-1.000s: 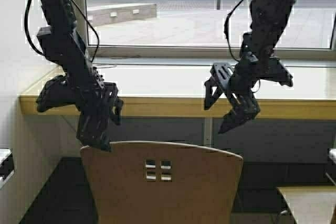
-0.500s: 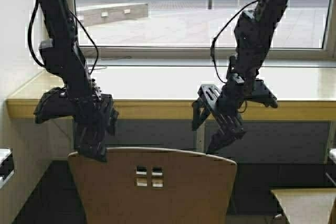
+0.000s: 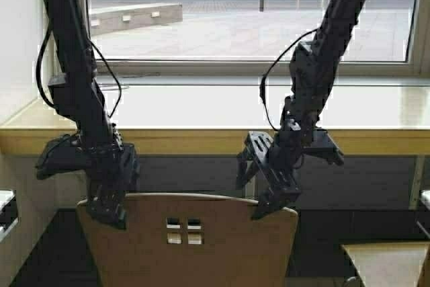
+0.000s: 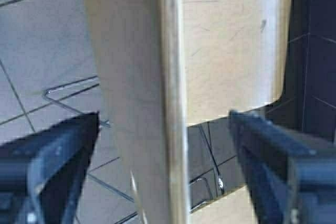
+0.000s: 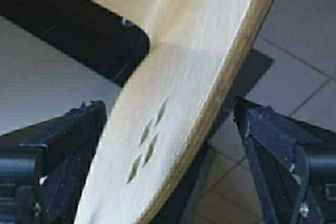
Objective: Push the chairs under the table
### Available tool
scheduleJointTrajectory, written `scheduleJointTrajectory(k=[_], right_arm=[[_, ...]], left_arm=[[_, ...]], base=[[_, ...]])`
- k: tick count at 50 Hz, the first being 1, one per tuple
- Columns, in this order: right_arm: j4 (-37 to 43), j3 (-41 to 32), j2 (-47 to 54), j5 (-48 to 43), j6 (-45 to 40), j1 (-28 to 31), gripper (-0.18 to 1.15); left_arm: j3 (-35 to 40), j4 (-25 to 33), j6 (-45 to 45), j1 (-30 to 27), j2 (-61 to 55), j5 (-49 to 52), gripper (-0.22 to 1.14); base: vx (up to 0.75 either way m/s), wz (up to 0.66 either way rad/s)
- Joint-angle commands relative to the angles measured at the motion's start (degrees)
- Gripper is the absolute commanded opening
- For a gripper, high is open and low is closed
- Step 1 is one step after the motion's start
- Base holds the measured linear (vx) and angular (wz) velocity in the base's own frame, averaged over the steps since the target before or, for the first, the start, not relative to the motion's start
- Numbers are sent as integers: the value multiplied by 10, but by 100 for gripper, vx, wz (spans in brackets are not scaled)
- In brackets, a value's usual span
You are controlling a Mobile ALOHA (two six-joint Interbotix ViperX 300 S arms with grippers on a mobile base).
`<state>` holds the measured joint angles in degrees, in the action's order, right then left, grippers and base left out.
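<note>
One tan plywood chair (image 3: 201, 247) stands in front of me, its back with four small cutouts facing me. Beyond it runs the table (image 3: 201, 140), a long pale counter under the window. My left gripper (image 3: 107, 210) is open and straddles the left part of the back's top edge, also seen in the left wrist view (image 4: 164, 124) with the chair (image 4: 136, 51) between its fingers (image 4: 52, 150). My right gripper (image 3: 269, 203) is open and straddles the right part of the top edge. In the right wrist view (image 5: 168, 114) the chair back (image 5: 173, 66) lies between its fingers (image 5: 273, 129).
A wall closes the left side, with a white object (image 3: 5, 210) low against it. A pale wood surface (image 3: 390, 260) shows at the lower right. A dark panel and a thin support (image 3: 255, 179) sit under the counter. The floor is tiled.
The robot has moved: the whole scene has shifted left in the high view. Both grippers have come down from above the chair back and now straddle its top edge.
</note>
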<state>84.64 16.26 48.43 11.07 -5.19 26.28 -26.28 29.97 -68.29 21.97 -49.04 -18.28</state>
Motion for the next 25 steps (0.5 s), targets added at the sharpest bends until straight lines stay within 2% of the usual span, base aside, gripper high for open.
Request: scheduleJointTrajectory(k=[1, 11, 17, 22, 24, 25], right_arm=[[8, -27, 13, 3, 0, 9, 103], [8, -52, 54, 13, 1, 16, 103], [9, -68, 70, 15, 3, 18, 98], [8, -77, 78, 20, 3, 18, 81], [8, -82, 81, 22, 3, 18, 70], [8, -84, 83, 23, 3, 18, 59]], left_arm=[[12, 1, 1, -5, -1, -2, 102], [20, 1, 1, -7, -25, -2, 102], [26, 1, 1, -10, -34, -2, 98], [34, 1, 1, -11, -41, 0, 83], [38, 1, 1, -12, -43, 2, 73], [40, 1, 1, -13, -43, 3, 68]], base=[[3, -3], [3, -2], [3, -1], [2, -2], [2, -2], [2, -2]])
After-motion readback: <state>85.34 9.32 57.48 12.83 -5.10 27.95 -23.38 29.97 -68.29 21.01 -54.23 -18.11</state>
